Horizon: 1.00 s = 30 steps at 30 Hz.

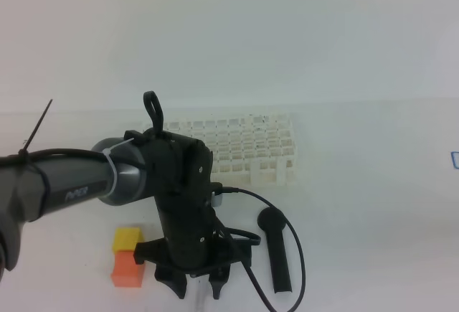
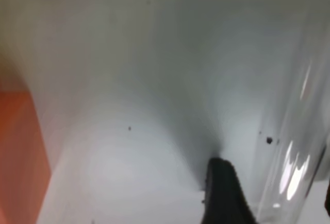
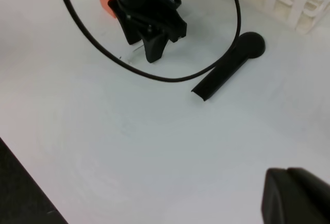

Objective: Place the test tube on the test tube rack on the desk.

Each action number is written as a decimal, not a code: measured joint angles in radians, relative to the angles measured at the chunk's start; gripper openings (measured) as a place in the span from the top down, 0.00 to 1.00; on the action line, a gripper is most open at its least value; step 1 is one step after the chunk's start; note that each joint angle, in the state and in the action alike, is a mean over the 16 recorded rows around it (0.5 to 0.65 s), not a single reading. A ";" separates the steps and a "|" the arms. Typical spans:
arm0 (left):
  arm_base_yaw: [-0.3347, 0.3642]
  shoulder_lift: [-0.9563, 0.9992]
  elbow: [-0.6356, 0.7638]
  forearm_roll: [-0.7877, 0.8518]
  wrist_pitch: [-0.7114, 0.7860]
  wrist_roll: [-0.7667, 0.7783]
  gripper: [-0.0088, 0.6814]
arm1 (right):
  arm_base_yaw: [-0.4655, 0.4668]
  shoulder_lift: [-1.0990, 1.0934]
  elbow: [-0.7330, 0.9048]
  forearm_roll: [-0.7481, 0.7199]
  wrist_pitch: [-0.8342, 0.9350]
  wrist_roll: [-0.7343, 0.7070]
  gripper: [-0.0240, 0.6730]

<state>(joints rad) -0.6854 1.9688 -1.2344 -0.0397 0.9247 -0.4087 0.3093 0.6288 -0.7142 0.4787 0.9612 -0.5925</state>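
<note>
The test tube [image 2: 296, 131] shows in the left wrist view as a clear glass cylinder at the right, lying on the desk [image 1: 373, 240]. My left gripper [image 1: 195, 287] points straight down at the desk's front edge, open. One black finger [image 2: 224, 193] stands just left of the tube and the other is at the frame's right edge, so the tube lies between them. The white test tube rack [image 1: 240, 147] stands behind the arm, further back on the desk. My right gripper [image 3: 296, 195] is a shut black mass at the bottom right of its own view, hanging above bare desk.
A black round-headed stick [image 1: 276, 247] lies right of the left gripper. A yellow cube [image 1: 128, 239] and an orange cube [image 1: 128, 270] sit just to its left. A black cable [image 1: 287, 254] loops over the stick.
</note>
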 joint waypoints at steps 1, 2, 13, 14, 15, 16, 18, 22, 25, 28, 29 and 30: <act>0.000 0.000 0.000 0.000 0.000 0.000 0.42 | 0.000 0.000 0.000 0.000 0.000 0.000 0.97; 0.000 0.000 0.000 0.000 0.000 -0.001 0.42 | 0.000 0.000 0.000 0.000 0.000 0.000 0.97; 0.000 -0.002 0.002 -0.002 0.006 0.000 0.66 | 0.000 0.000 0.000 0.000 0.001 0.000 0.97; 0.000 -0.002 0.002 -0.002 0.007 0.000 0.69 | 0.000 0.000 0.000 0.000 0.001 0.000 0.97; 0.000 -0.002 0.002 -0.003 0.008 0.001 0.71 | 0.000 0.000 0.000 0.000 0.001 0.000 0.97; 0.000 -0.002 0.002 -0.003 0.010 0.001 0.74 | 0.000 0.000 0.000 0.000 0.001 0.000 0.97; 0.000 -0.002 0.002 -0.003 0.013 0.003 0.78 | 0.000 0.000 0.000 0.000 0.001 0.000 0.97; 0.000 -0.005 0.003 -0.005 0.019 0.010 0.84 | 0.000 0.000 0.000 0.000 0.001 0.000 0.97; -0.001 -0.017 0.004 -0.006 0.020 0.023 0.85 | 0.001 0.000 0.000 0.000 0.003 0.000 0.97; -0.001 -0.043 0.004 -0.010 0.009 0.040 0.83 | 0.008 0.000 0.000 0.000 0.008 0.000 0.97; -0.001 -0.055 0.004 -0.012 0.003 0.046 0.83 | 0.012 0.000 0.000 0.000 0.010 0.000 0.97; -0.002 -0.070 0.005 -0.014 -0.005 0.053 0.83 | 0.017 0.000 0.000 0.000 0.012 0.000 0.97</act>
<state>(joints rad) -0.6875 1.8990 -1.2296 -0.0538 0.9196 -0.3558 0.3263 0.6288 -0.7142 0.4787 0.9737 -0.5925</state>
